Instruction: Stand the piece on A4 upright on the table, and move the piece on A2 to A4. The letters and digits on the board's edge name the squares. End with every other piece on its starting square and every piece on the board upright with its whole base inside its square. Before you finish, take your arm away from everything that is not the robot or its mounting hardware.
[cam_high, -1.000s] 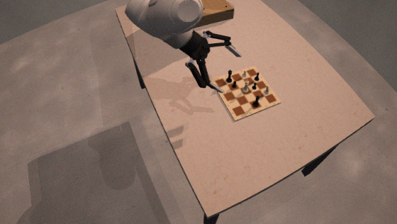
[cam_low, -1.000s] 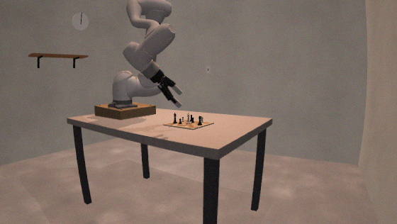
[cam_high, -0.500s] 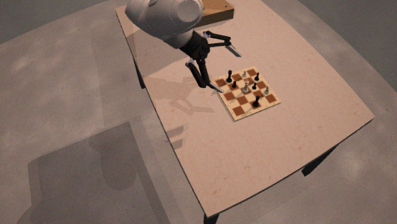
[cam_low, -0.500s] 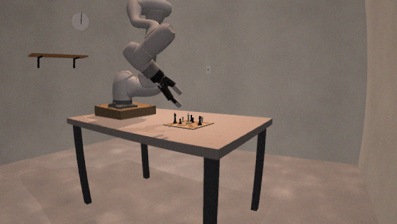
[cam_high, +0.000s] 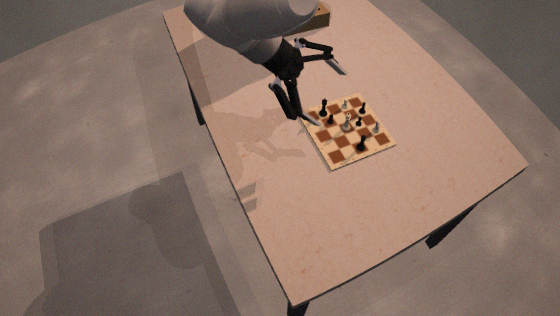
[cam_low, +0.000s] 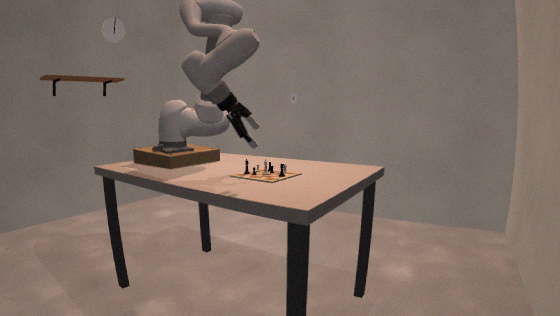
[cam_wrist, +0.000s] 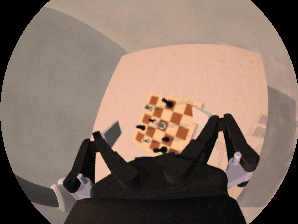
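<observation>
The tool (cam_low: 250, 131) hung wide and empty above the desk (cam_high: 380, 210), between the arm's wooden base (cam_low: 150, 159) and the chessboard (cam_high: 336, 159). The board, with its small pieces, lay mid-desk, nearer the end away from the base.

Arm (cam_low: 220, 55) folded back over itself, wrist angled downward. Hand (cam_low: 248, 127) empty, fingers (cam_high: 292, 102) fully spread, raised above the desk (cam_low: 325, 190).
</observation>
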